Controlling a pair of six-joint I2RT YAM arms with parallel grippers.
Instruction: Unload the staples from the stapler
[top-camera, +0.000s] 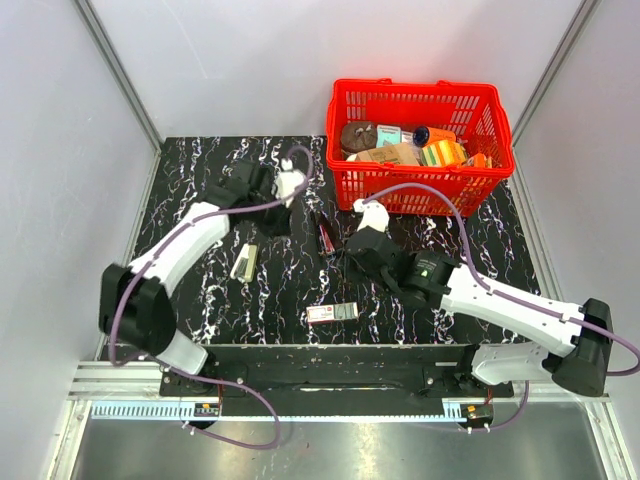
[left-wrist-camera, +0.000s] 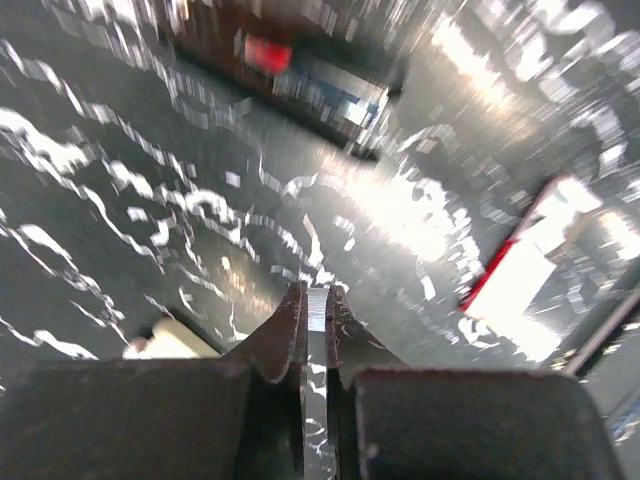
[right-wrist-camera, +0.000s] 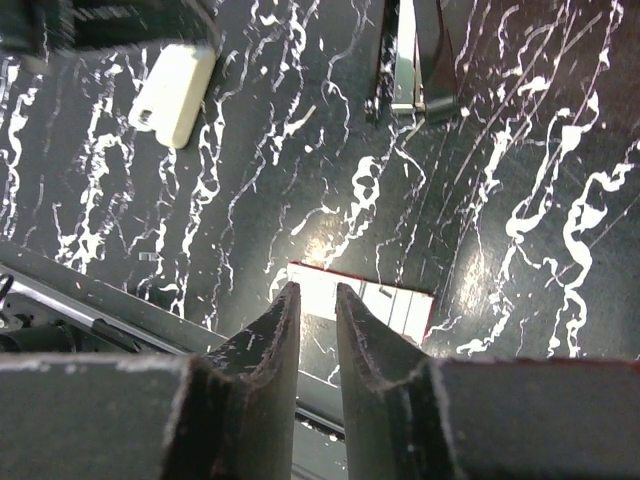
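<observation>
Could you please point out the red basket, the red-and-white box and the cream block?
red basket (top-camera: 485, 190): top external view, front wall.
red-and-white box (top-camera: 332, 313): top external view, top face.
cream block (right-wrist-camera: 175, 93): right wrist view, top face.

Blurred view: left fingers (left-wrist-camera: 285, 340) seemingly pinched shut; right fingers (right-wrist-camera: 270, 335) slightly parted.

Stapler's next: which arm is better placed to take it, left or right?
Probably right. The right gripper has its jaws slightly apart and empty, with the stapler close beside it in the top view. The left gripper is shut, so it would need to open first.
</observation>
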